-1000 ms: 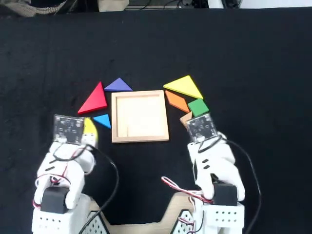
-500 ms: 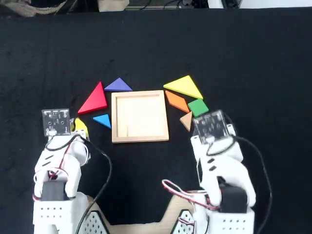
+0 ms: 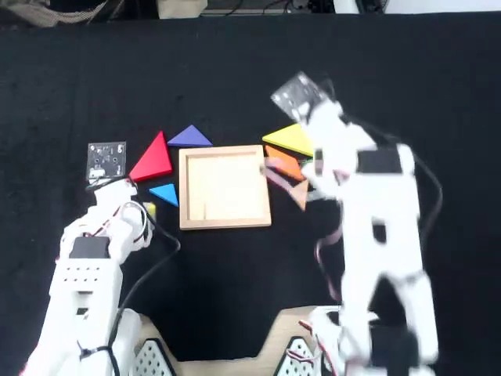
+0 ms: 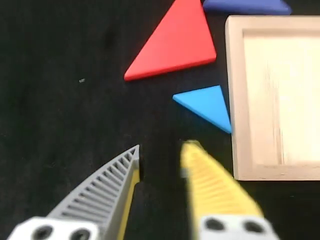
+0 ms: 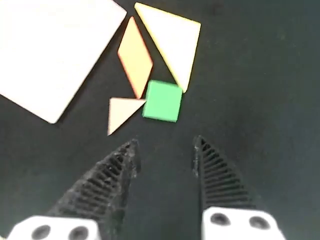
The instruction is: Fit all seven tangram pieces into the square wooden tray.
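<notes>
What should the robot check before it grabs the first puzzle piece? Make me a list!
1. Is the tray empty: ok.
2. Are all seven pieces out on the table: ok. They are the red triangle, dark blue triangle, light blue triangle, yellow triangle, orange piece, green square and tan triangle.
3. Is the left hand open and empty: ok.
4. Is the right hand open and empty: ok.
5. Is the light blue triangle clear of the tray: cannot tell, because its corner is very near the rim.
</notes>
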`<state>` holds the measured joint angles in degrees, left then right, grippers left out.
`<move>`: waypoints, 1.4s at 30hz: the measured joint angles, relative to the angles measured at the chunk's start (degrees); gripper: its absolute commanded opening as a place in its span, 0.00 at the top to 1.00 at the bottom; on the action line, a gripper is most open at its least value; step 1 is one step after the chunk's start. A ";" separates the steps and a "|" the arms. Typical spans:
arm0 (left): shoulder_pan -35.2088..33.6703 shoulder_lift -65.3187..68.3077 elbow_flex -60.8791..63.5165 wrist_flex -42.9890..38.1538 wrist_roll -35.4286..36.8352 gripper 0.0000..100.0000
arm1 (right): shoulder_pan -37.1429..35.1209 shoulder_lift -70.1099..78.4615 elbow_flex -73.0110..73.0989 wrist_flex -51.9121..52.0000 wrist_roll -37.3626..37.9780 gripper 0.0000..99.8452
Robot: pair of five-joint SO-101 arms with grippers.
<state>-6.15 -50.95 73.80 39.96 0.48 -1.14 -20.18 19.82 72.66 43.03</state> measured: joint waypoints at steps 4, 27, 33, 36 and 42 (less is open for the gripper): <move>0.00 1.67 -0.35 -2.11 0.00 0.82 | 0.09 15.47 -13.63 0.26 5.36 0.81; 0.00 2.02 2.20 -10.99 0.00 0.82 | -0.97 84.57 -86.24 22.24 19.60 0.59; 0.00 2.02 2.20 -10.99 0.00 0.82 | -1.85 92.04 -100.92 26.29 23.82 0.59; 0.00 2.02 2.20 -10.99 0.00 0.82 | -1.67 94.42 -103.82 26.20 24.26 0.59; 0.00 2.02 2.20 -10.99 0.00 0.82 | -1.67 95.47 -104.62 24.26 24.26 0.59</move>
<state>-6.15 -48.92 76.00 28.97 0.48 -2.81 75.30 -84.79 96.92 67.30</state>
